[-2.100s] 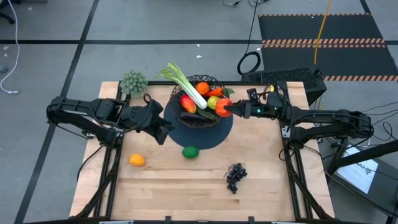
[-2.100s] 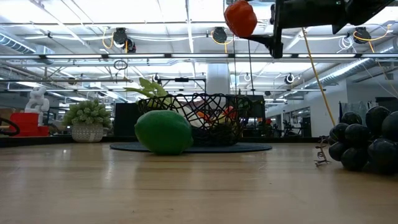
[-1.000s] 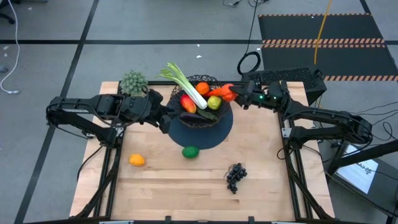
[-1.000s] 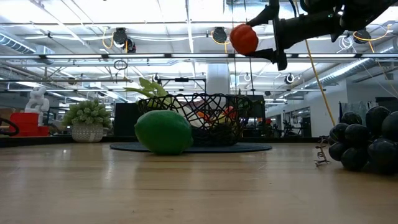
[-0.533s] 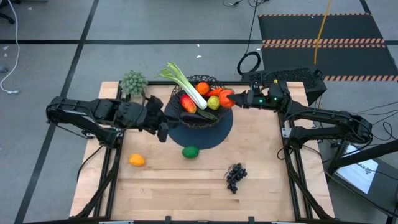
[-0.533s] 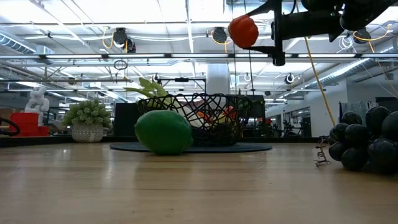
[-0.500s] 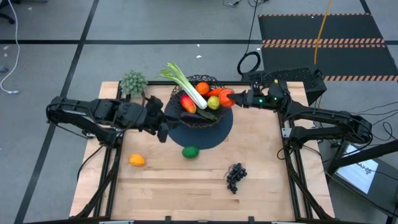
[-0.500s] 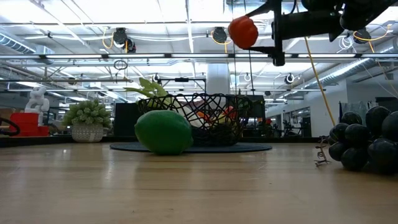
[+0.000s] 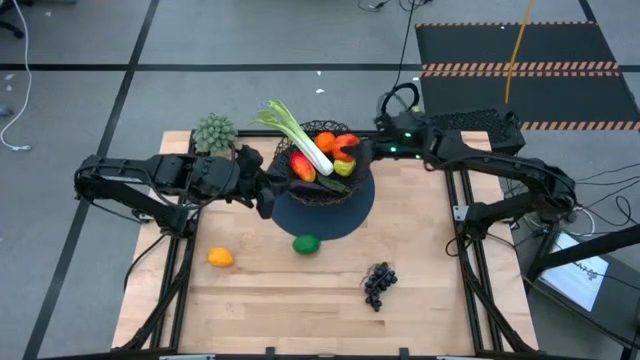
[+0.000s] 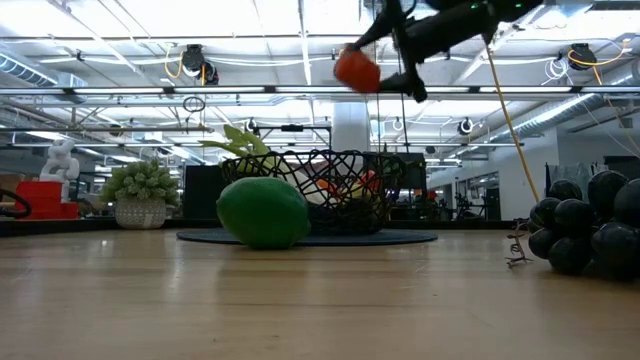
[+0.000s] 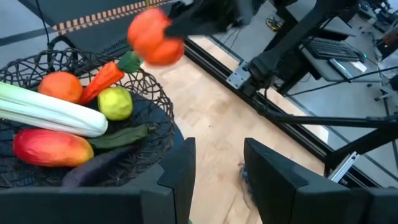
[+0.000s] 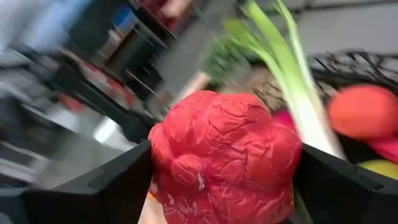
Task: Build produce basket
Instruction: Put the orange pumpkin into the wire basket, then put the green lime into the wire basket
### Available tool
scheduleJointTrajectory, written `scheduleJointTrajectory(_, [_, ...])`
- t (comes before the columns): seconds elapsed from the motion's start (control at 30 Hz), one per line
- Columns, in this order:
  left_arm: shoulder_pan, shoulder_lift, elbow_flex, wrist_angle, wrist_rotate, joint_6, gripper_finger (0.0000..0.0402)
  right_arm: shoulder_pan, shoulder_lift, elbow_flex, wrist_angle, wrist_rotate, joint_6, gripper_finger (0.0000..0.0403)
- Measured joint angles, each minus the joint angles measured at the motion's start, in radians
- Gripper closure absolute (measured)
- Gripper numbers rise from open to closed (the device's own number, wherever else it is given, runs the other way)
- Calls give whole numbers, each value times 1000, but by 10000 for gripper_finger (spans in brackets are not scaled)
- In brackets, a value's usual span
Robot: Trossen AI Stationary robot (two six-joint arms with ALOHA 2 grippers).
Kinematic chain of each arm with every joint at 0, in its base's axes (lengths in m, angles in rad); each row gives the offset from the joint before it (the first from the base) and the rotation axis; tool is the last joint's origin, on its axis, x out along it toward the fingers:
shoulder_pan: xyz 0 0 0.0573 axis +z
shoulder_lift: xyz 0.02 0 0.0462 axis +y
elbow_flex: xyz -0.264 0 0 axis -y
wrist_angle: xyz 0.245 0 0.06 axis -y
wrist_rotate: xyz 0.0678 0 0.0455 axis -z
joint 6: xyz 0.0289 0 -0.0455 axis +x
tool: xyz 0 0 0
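The black wire basket stands on a dark round mat at the table's far middle. It holds a leek, an orange, a carrot, a lemon, a mango and a dark long piece. A red tomato hangs over the basket's right part, and my right gripper is shut on it. My left gripper stands open beside the basket's left wall, with bare table showing between its fingers. On the table lie a lime, an orange fruit and dark grapes. My right gripper pinches the tomato between its two fingers, one on each of two opposite sides. The fingers come about level from the table's right side. The tomato is lifted clear, well above the basket's rim.
A fuzzy grey-green clump sits at the table's far left corner. Bare wood lies on the near half around the lime, the orange fruit and the grapes. A black mat and cables lie on the floor beyond the far right edge.
My right gripper has carried the tomato from beside the basket's right rim toward the table's left, out over the basket, and has rolled about its own axis. The tomato stays pinched and clear of the basket.
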Motion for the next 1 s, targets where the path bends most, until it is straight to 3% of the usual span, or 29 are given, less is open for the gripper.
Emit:
scheduleJointTrajectory(0.27, [6,0,0,-6,0,-1,266,0,131,33,-185,-4,-133,66])
scheduleJointTrajectory(0.6, [6,0,0,-5,-4,0,266,0,199,33,-229,38,-252,64])
scheduleJointTrajectory(0.87, [6,0,0,-2,-4,-23,266,-2,200,33,-272,107,-329,11])
scheduleJointTrajectory(1.0, [-2,0,0,-3,24,-28,266,3,183,32,-281,106,-329,7])
